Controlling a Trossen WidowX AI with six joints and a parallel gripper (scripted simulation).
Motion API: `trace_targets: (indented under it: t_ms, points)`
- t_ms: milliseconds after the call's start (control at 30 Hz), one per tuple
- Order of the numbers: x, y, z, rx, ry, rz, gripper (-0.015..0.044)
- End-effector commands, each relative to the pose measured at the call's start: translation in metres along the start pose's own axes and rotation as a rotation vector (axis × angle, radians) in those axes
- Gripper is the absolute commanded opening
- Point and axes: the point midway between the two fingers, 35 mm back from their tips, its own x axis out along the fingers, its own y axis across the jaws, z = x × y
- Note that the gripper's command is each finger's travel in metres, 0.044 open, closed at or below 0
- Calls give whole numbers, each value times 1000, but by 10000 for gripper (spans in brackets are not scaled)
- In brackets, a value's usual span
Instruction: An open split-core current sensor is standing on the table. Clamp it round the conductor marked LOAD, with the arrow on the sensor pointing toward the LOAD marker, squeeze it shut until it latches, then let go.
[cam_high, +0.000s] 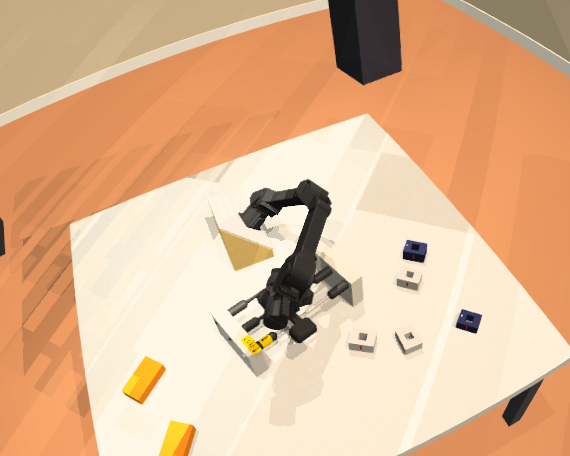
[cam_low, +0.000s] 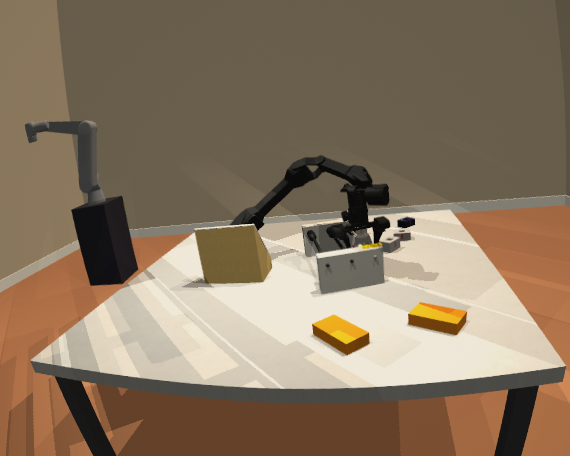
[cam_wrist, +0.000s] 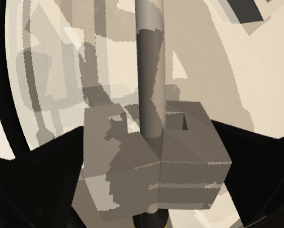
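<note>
The grey split-core sensor (cam_low: 361, 239) (cam_wrist: 192, 150) stands round the bare rod of the LOAD conductor (cam_wrist: 151, 75), one half on each side. Its halves meet along a front seam; gaps show on its upper face, and I cannot tell whether it is latched. Its arrow is not readable. My gripper (cam_low: 360, 233) (cam_wrist: 143, 128) is open wide, its black fingers close beside the sensor's two sides; contact is unclear. The yellow LOAD marker (cam_high: 250, 344) (cam_low: 371, 246) is on top of the near end plate, beside the conductor's yellow-banded sleeve (cam_high: 266, 341). The arm hides the sensor in the top view.
Grey end plates (cam_high: 235, 340) (cam_high: 356, 287) carry the parallel conductors. A tan wedge block (cam_high: 245, 250) (cam_low: 230, 255) stands behind. Several small grey and blue blocks, such as one blue block (cam_high: 469, 321), lie right. Two orange blocks (cam_high: 144, 380) (cam_low: 437, 318) lie toward the table edge.
</note>
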Motion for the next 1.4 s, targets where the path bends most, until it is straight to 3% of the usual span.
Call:
trace_targets:
  t_ms: [0, 433, 800, 1367]
  points:
    - [0, 0, 0, 0, 0, 1, 373]
    - [0, 0, 0, 0, 0, 1, 287]
    - [0, 0, 0, 0, 0, 1, 0]
    - [0, 0, 0, 0, 0, 1, 0]
